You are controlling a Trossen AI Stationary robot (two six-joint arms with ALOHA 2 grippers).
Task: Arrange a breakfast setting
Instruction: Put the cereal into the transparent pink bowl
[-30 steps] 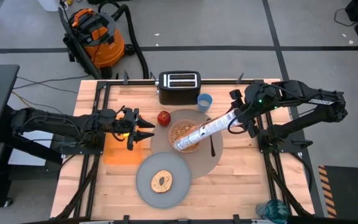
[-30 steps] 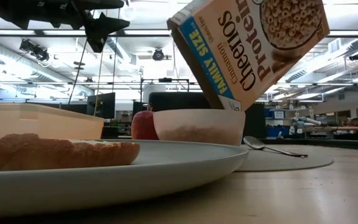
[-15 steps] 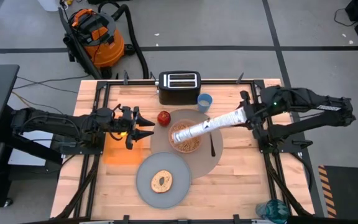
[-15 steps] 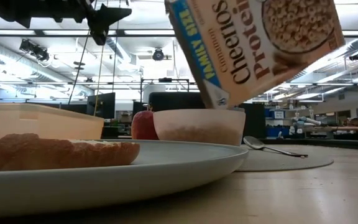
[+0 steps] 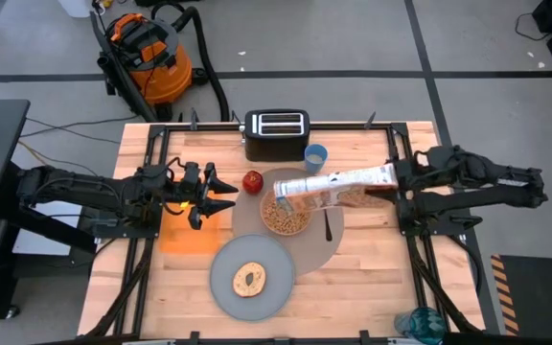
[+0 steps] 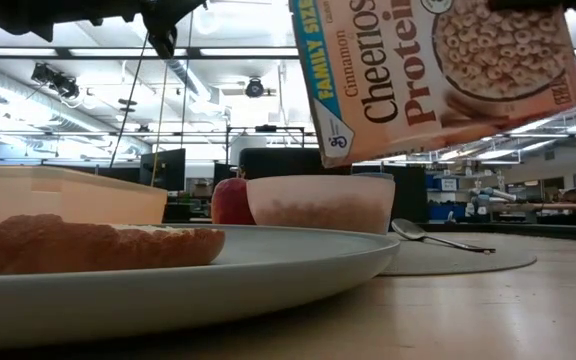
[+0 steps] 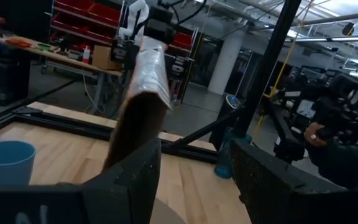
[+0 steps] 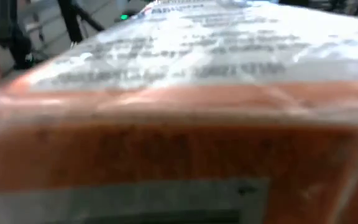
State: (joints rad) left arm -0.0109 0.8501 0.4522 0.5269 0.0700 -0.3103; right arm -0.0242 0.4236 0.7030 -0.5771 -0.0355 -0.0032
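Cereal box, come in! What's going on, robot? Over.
Right gripper shut on cereal box, held nearly level above pink bowl. Cereal in bowl. Left gripper open, waiting beside apple. Nothing in the way.

Cereal box (image 6: 438,75) in my right claw, above pink bowl (image 6: 319,203): front reads "Cinnamon Cheerios Protein", blue corner band reads "FAMILY SIZE". Print on box side in my right wrist view too blurred to read. No other legible text.

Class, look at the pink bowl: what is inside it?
The pink bowl holds brown cereal. The cereal box held above it by the right end effector hides part of its far rim.
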